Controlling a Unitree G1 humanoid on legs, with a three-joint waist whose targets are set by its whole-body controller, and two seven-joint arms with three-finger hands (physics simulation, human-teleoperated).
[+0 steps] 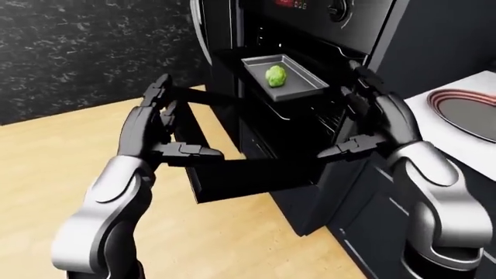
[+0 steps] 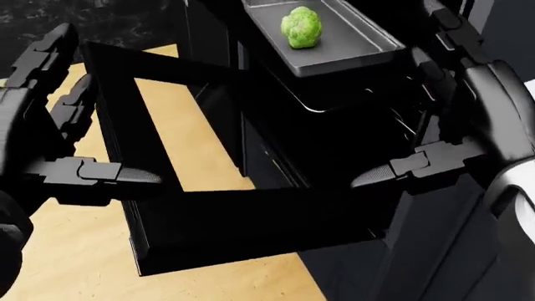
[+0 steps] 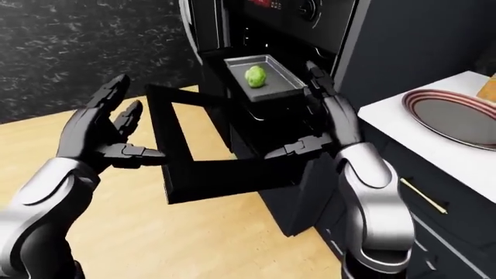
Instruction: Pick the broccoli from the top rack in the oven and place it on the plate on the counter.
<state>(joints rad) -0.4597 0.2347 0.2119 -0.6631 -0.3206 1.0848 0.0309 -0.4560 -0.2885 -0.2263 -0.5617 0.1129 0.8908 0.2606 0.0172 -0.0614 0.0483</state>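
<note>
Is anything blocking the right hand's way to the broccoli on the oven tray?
Nothing visible does. The oven door hangs open, the broccoli lies uncovered on the tray, and the open right hand is beside the tray.
</note>
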